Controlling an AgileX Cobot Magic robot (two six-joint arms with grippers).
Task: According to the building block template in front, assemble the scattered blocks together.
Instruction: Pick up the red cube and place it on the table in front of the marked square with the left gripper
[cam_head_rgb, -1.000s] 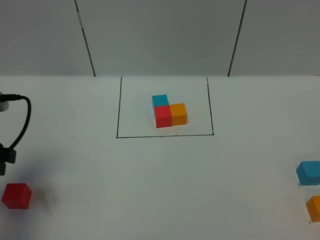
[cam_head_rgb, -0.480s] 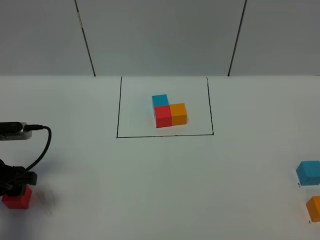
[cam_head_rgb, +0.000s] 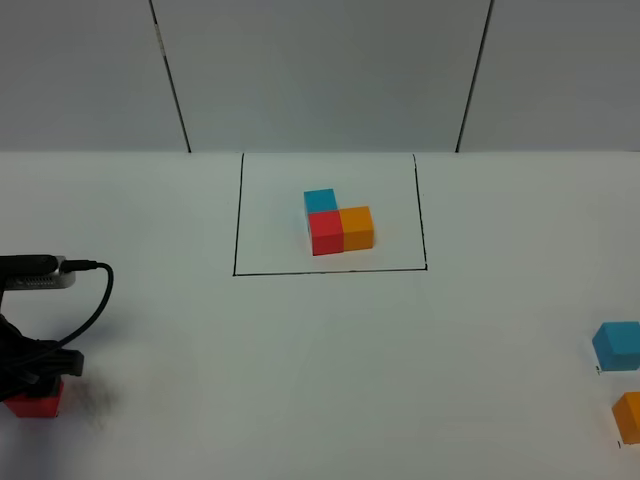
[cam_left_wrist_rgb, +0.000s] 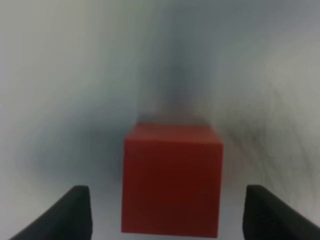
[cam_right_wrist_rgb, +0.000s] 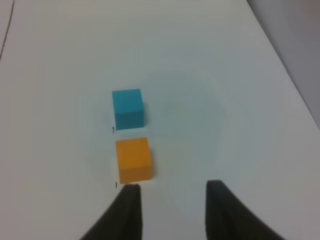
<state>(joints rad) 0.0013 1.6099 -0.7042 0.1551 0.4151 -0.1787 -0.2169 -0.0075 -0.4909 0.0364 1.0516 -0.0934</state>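
Both spread wide: left gripper straddles a small matte red cube; matte orange cube just ahead of right gripper.

A white tabletop is stretching back to a grey panelled wall, which is showing two dark seams.

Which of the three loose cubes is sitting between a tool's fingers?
The small matte red cube, flanked by the open left tool. The light blue cube and orange cube lie ahead of the right tool.
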